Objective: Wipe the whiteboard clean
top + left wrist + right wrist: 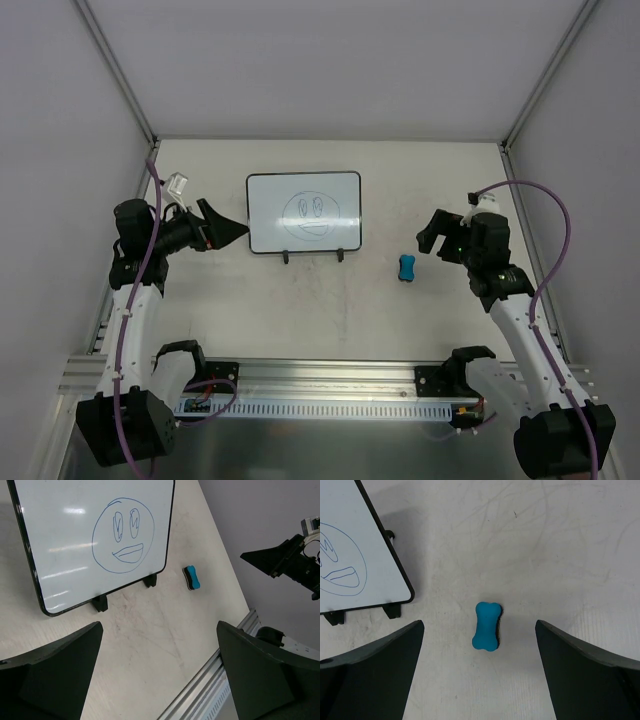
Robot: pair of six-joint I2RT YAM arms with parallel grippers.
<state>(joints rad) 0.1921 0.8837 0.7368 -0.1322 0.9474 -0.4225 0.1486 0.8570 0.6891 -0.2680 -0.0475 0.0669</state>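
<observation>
The whiteboard (pixel 304 212) stands on its two black feet at the table's middle back, with a blue smiley face drawn on it. It also shows in the left wrist view (pixel 95 535) and partly in the right wrist view (pixel 350 555). A blue bone-shaped eraser (pixel 406 268) lies on the table to the board's right, also in the left wrist view (pixel 192 577) and the right wrist view (pixel 487 626). My left gripper (pixel 232 233) is open and empty just left of the board. My right gripper (pixel 434 238) is open and empty, above and right of the eraser.
An aluminium rail (pixel 330 390) runs along the near table edge between the arm bases. Grey walls with metal posts (pixel 120 75) close in the back and sides. A white connector (pixel 180 184) sits near the left arm.
</observation>
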